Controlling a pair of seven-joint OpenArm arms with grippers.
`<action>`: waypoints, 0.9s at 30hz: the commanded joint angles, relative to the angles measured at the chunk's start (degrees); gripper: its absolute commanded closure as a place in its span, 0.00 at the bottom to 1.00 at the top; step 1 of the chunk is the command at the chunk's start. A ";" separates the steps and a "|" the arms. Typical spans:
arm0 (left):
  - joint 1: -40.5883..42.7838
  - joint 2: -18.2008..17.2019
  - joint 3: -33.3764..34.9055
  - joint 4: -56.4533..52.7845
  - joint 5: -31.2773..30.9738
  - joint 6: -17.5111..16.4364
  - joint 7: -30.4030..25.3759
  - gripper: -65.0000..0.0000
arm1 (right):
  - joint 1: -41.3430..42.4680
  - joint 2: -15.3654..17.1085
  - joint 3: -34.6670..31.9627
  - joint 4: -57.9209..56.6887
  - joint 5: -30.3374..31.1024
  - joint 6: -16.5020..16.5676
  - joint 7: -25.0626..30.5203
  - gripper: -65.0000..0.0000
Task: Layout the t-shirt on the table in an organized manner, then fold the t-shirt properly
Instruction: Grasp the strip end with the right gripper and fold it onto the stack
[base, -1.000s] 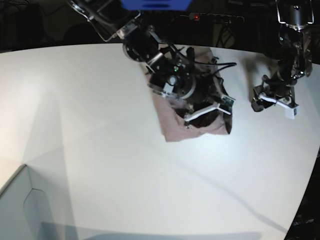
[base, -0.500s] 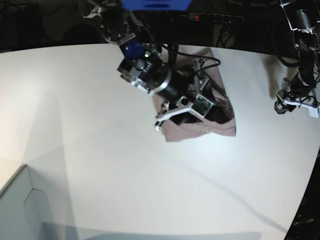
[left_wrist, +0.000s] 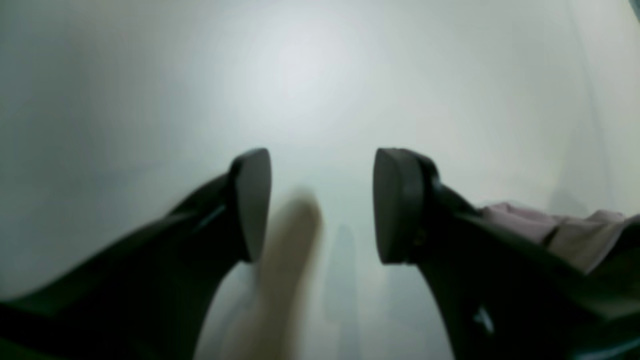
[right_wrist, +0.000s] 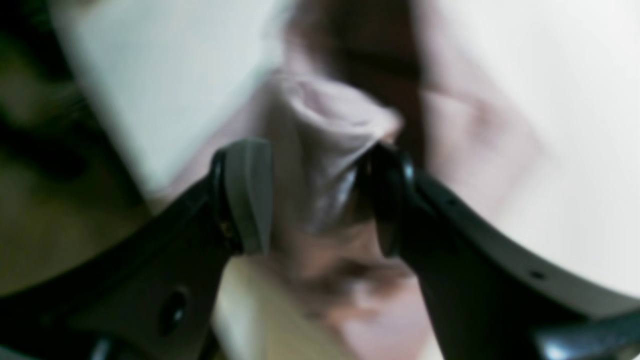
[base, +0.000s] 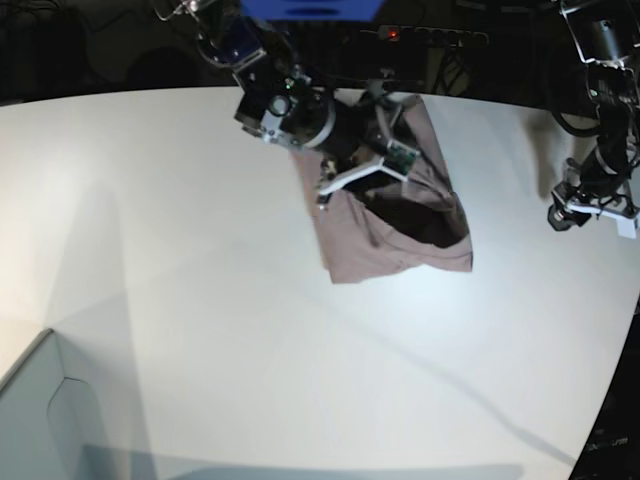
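Two risks stand out. Right jaws (right_wrist: 320, 200) stand apart around a raised fold of the shirt (base: 400, 235), far on the counter (base: 200, 300); blur hides contact, so cloth may snag. Left jaws (left_wrist: 320, 205) gape empty, well right.

I can't read any words, numbers or signs here, not on the shirt (base: 395, 225) and not on the table (base: 200, 300).

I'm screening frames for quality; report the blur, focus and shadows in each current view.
Right wrist: soft throughout, t-shirt smeared by blur. Left wrist: left end effector fairly sharp, table hazy with a bright patch. Base: sharpest, with long arm shadows across the table and a dark background.
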 joint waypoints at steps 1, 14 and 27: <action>-0.52 -1.18 -0.41 0.83 -0.51 -0.54 -0.97 0.50 | 0.32 0.20 -1.30 0.91 0.64 1.19 1.11 0.51; -0.43 -1.35 -1.99 0.83 -0.51 -0.54 -0.53 0.50 | -1.00 5.83 -9.04 7.77 0.55 1.37 1.28 0.51; 3.96 -1.09 -1.99 9.79 -0.51 -0.54 -0.44 0.50 | 1.46 2.23 -3.06 0.03 0.55 1.19 1.55 0.51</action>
